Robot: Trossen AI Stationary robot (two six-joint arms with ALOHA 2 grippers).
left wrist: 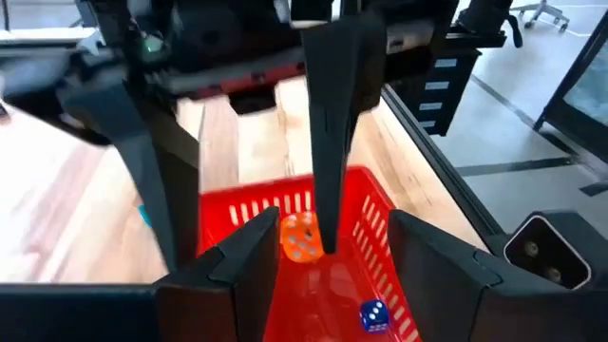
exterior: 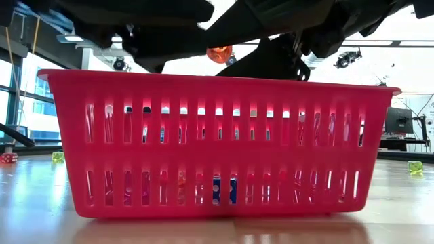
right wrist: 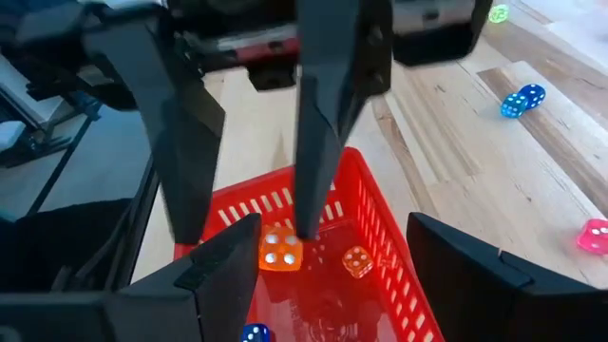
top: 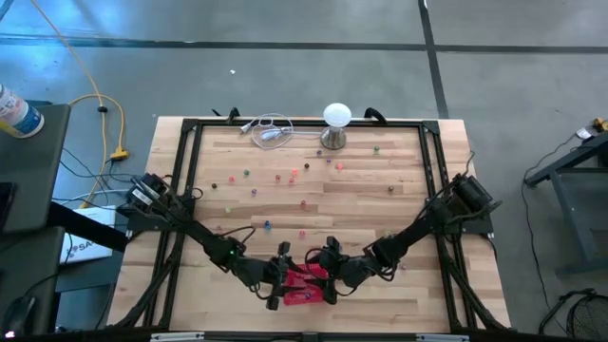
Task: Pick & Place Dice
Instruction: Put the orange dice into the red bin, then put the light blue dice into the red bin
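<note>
1. Both arms reached in over the red mesh basket (top: 306,283) at the near edge of the wooden table (top: 380,204), the left gripper (top: 277,275) coming from one side and the right gripper (top: 328,273) from the other, their tips close together above it.
2. The left gripper's (left wrist: 323,261) jaws stood partly open with nothing between them; I saw only the basket floor in the gap.
3. The right gripper (right wrist: 323,252) likewise had its jaws partly open, and held nothing that I could see.
4. An orange die (right wrist: 280,249) sat just at the tip of the other arm's finger; from table level it (exterior: 219,54) showed above the basket's rim, up among the dark arms. Whether it was touching that finger I could not tell.
5. A second orange die (right wrist: 357,261) lay on the basket floor, and a blue one (left wrist: 373,314) lay nearer the basket's other end.
6. The rest of the dice (top: 278,177) lay scattered over the far half of the table, well apart from the basket, in red, pink, green and blue.
7. A white ball-topped metal stand (top: 336,123) stood at the far edge, with a white cable (top: 271,128) coiled just beside it.
</note>
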